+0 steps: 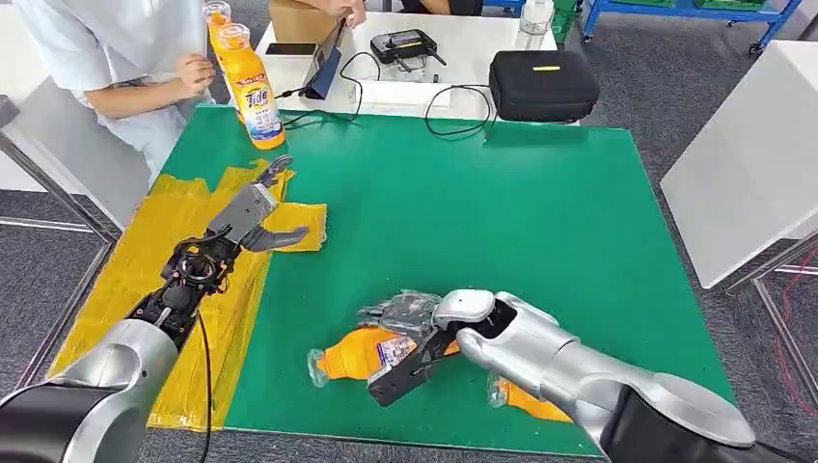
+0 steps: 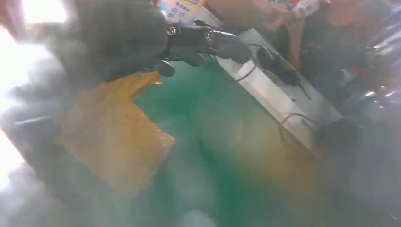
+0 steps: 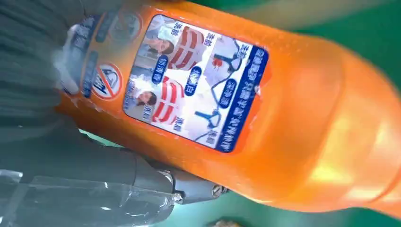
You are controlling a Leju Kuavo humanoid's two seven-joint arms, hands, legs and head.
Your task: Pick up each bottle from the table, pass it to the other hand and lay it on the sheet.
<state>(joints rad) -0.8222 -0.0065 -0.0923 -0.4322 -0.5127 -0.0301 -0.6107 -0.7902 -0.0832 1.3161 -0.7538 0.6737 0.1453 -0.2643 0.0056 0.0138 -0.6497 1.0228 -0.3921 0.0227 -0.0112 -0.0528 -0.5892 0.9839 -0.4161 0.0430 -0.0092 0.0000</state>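
Right hand fingers: dark fingers (image 1: 391, 313) under clear plastic film, curled over the body of an orange plastic detergent bottle (image 1: 362, 355) lying on its side; in the right wrist view the thumb (image 3: 156, 177) presses under the bottle (image 3: 265, 123) and its picture label faces the camera.
Right hand: the right hand (image 1: 424, 333) grips that bottle low at the near edge of the green table mat (image 1: 502, 212), the bottle's clear cap pointing left.
Second bottle: another orange bottle (image 1: 526, 397) lies flat just beside the right forearm, partly hidden by it.
Left hand fingers: spread apart, holding nothing, thumb (image 1: 289, 235) pointing right.
Left hand: the left hand (image 1: 253, 207) hovers over the yellow crinkled plastic sheet (image 1: 145, 280) at the mat's left side; the left wrist view is blurred, showing the hand (image 2: 189, 42) above the sheet (image 2: 113, 137).
Far left: two upright orange bottles with a Tide label (image 1: 253, 92), a person's hand (image 1: 196, 72) beside them.
Far side: a white table (image 1: 463, 43) with a black case (image 1: 543, 85) and cables.
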